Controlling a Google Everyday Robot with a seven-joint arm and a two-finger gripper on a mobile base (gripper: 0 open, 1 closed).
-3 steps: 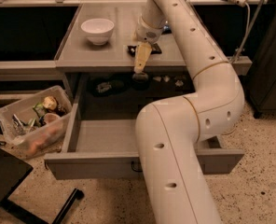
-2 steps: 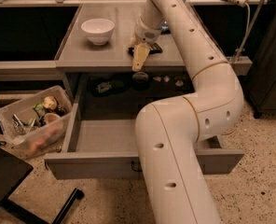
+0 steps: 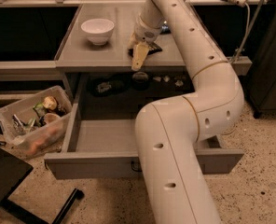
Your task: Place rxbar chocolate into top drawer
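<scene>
Rxbar chocolate [image 3: 153, 47]: dark flat wrapper on the counter [image 3: 91, 55] near its front edge, partly hidden behind the gripper [image 3: 139, 56]. Against the frames from a second ago I see almost no change. The gripper has only shifted a little over the same spot and the bar has not left the counter.

My read is that the grasp is not yet settled and the carry has not begun. I cannot tell whether the jaws are apart, together or clamped on the bar.

Top drawer [image 3: 105, 164]: pulled out wide just below, grey floor with several items at the back, ready to receive.

Arm [image 3: 198, 78]: rises from the foreground across the drawer front, elbows right, then reaches back left with the wrist angled down at the counter edge.

White bowl [image 3: 97, 30] sits well left of the bar.
</scene>
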